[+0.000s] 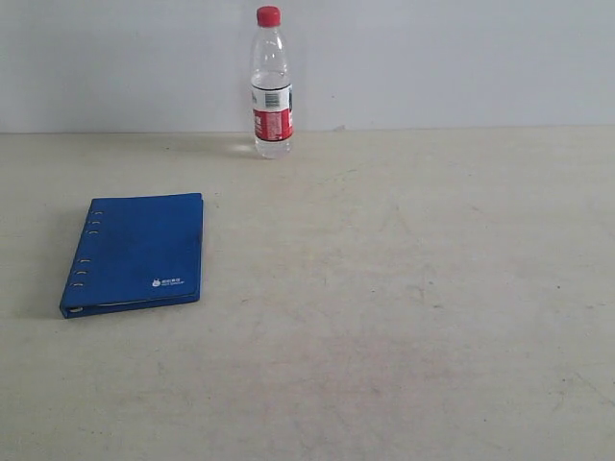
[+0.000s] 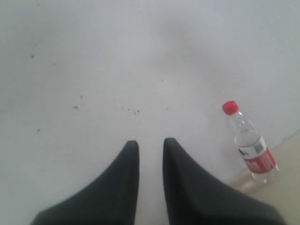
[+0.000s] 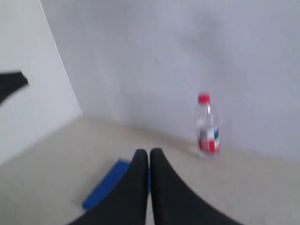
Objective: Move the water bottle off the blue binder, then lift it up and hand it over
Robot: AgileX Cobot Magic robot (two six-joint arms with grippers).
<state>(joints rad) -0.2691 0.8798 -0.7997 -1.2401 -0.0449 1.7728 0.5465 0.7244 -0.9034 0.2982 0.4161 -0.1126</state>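
Pale desk point(image 1: 404, 346): clear red-capped plastic water bottle point(image 1: 272, 86) stands at the wall point(image 1: 461, 58), already off the flat dark-blue ring binder point(image 1: 139, 252); lifting, handover remain. Left fingers point(image 2: 119, 192) slightly parted, right fingers point(image 3: 133, 192) closed, both empty.

Table point(image 1: 404, 317): pale beige top, faintly scuffed and stained.
Wall point(image 1: 432, 58): plain whitish, rising at the table's far edge, few dark specks.

The water bottle point(image 1: 272, 86) is stood upright close against the wall point(image 1: 461, 58), so little room is left behind it. The blue binder point(image 1: 135, 254) is laid flat well apart; open table point(image 1: 404, 288) is left between and beside them.
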